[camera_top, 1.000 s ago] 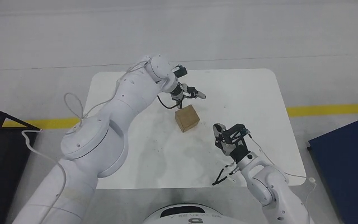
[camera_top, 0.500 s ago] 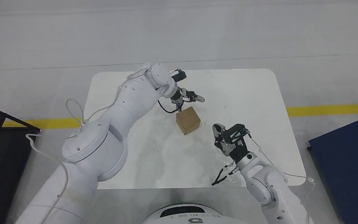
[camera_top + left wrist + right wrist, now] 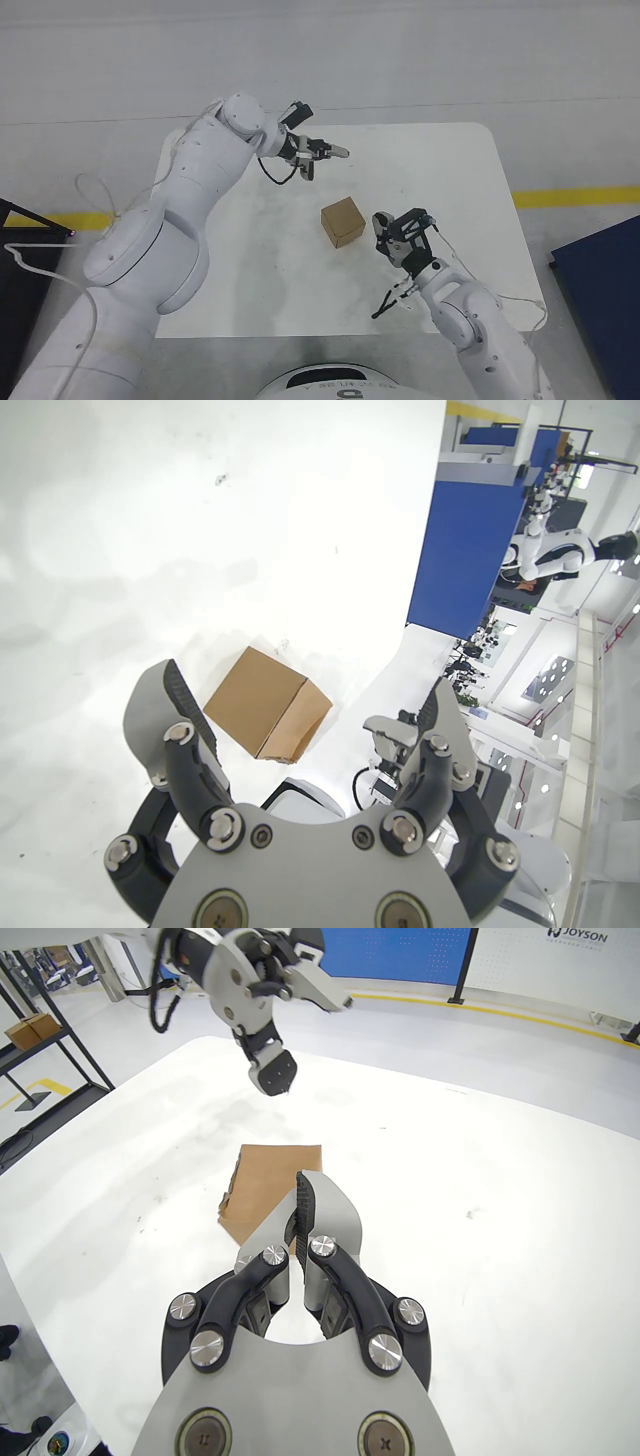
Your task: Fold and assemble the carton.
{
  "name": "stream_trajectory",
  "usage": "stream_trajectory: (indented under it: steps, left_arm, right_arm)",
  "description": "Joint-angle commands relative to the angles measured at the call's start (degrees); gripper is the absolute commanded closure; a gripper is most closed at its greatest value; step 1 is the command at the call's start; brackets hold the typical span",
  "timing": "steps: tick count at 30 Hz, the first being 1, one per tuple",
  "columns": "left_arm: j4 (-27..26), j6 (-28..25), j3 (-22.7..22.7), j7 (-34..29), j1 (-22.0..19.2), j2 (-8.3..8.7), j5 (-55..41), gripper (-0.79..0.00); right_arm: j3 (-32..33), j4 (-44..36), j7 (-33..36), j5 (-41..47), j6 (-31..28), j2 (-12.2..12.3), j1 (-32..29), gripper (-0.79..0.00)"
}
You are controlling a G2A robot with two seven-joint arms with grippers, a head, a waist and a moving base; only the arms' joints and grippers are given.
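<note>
A small brown carton [image 3: 343, 221] stands closed on the white table [image 3: 450, 170], near its middle. My left gripper [image 3: 320, 155] hangs open above the table, behind and to the left of the carton [image 3: 260, 705], well apart from it. In its own wrist view the left gripper [image 3: 305, 680] holds nothing between its fingers. My right gripper [image 3: 387, 232] is shut and empty, right beside the carton's right side. Its tips [image 3: 305, 1180] line up with the carton's [image 3: 275, 1188] right edge; I cannot tell whether they touch. The left gripper [image 3: 305, 1035] shows open beyond the carton.
The table has rounded corners and bare surface all around the carton. A blue panel [image 3: 600, 270] stands off the right edge. A black rack [image 3: 45, 1043] with small cartons stands off the left side.
The left gripper has moved away from the carton's back corner and pulled back and to the left. The carton sits slightly further right. The right gripper has come closer to it.
</note>
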Motion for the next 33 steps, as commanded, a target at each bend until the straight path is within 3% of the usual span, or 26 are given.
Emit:
stream_trajectory:
  steps: [1,3,16,29,33]
  left_arm:
    - [-0.5,-3.3,-1.6,-2.7,-0.1,1.30,-1.6,-0.785]
    - [-0.7,-4.9,-2.7,-4.1,0.1,2.21,-2.5,-0.785]
    - [-0.7,-4.9,-2.7,-4.1,0.1,2.21,-2.5,-0.785]
    - [-0.7,-4.9,-2.7,-4.1,0.1,2.21,-2.5,-0.785]
    - [-0.7,-4.9,-2.7,-4.1,0.1,2.21,-2.5,-0.785]
  right_arm:
    - [-1.3,1.8,1.0,0.7,1.4,-0.3,3.3,0.000]
    - [-3.1,2.4,2.0,0.2,1.1,-0.5,5.2,0.000]
    - [-10.9,7.4,13.6,-5.2,6.0,-1.6,13.6,0.000]
    - [-12.6,6.8,15.2,-6.3,7.6,-1.8,14.4,0.000]
    - [-11.7,4.1,11.9,-5.7,8.6,-1.8,12.7,0.000]
